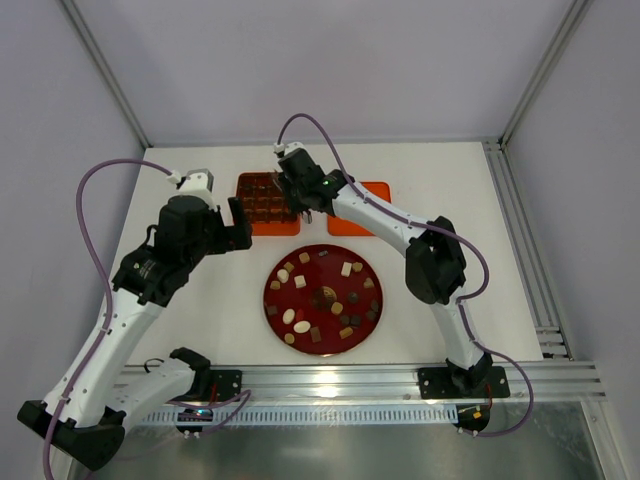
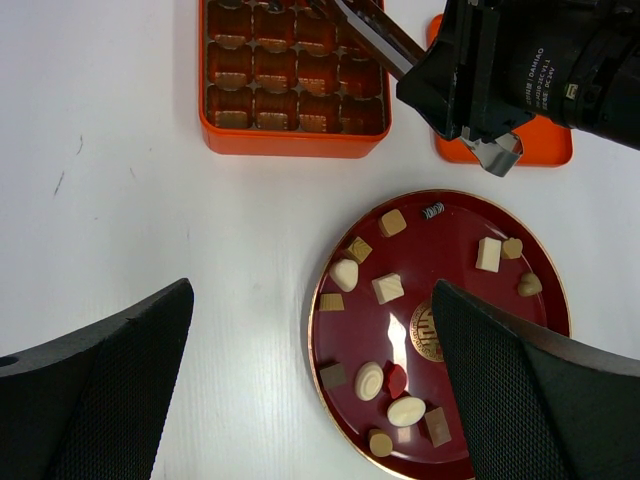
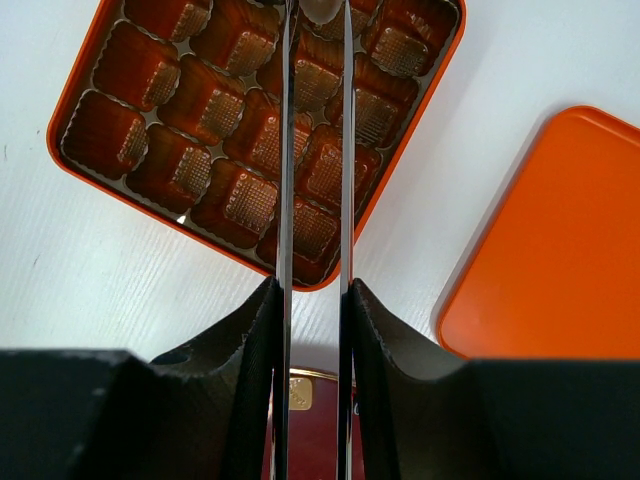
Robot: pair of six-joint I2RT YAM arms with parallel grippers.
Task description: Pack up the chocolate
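Choc ~20 pcs, 1 plate, 1 box, 1 lid

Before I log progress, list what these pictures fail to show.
1. Tweezers tips: right wrist view, cut by the top edge; the pale shape between them is unidentifiable.
2. Box far row: left wrist view, cut by the top edge.
3. Plate near right part: left wrist view, behind a finger of the left gripper, so chocolates cannot be counted.

A white table sits between plain pale walls (metal posts in the corners), evenly lit.
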